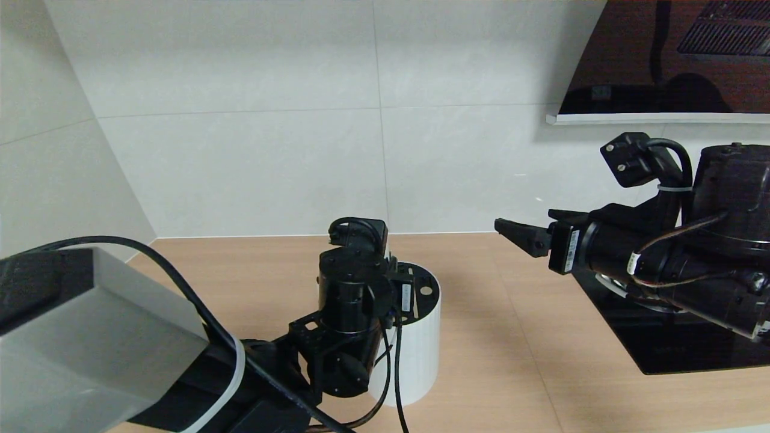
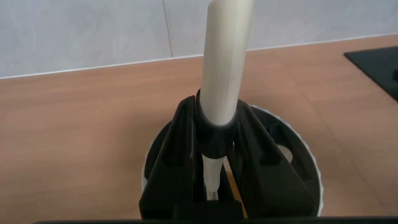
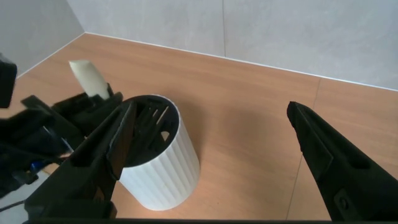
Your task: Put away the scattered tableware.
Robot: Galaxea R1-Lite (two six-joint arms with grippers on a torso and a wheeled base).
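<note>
A white ribbed utensil holder (image 1: 415,355) stands on the wooden counter, with dark slots in its top (image 3: 149,121). My left gripper (image 2: 217,134) hangs directly over it, pointing nearly sideways, shut on a utensil with a cream handle (image 2: 227,56) and a black collar. The utensil's thin lower end reaches down into the holder (image 2: 308,165). The cream handle (image 3: 87,78) sticks up above the left gripper's fingers (image 3: 93,115). My right gripper (image 1: 511,231) is open in the air to the right of the holder, with nothing between its fingers (image 3: 329,152).
A black cooktop (image 1: 662,355) is set into the counter at the right, under the right arm. A dark range hood (image 1: 662,60) hangs on the tiled wall above it. Bare wood counter (image 1: 511,337) lies between the holder and the cooktop.
</note>
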